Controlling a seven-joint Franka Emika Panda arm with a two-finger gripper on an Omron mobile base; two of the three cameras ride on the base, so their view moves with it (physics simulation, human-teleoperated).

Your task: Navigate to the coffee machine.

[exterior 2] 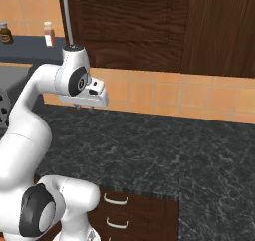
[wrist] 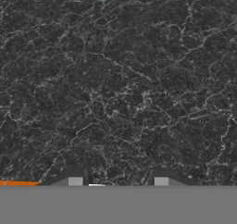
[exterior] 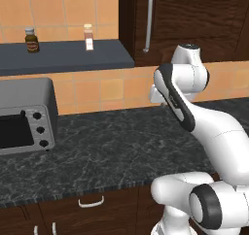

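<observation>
The coffee machine isn't anywhere along your stretch of bench, so which way it lies is unclear, while your gripper hangs open and empty over bare stone beside the toaster oven.

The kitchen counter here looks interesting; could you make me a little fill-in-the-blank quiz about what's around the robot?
1. The toaster oven has ___ knobs on its front.
2. The shelf above it carries ___ small bottles.
3. The countertop is dark ___ with pale veins.
4. The drawer handles below are ___ in colour.

Missing words: three; two; marble; white
</observation>
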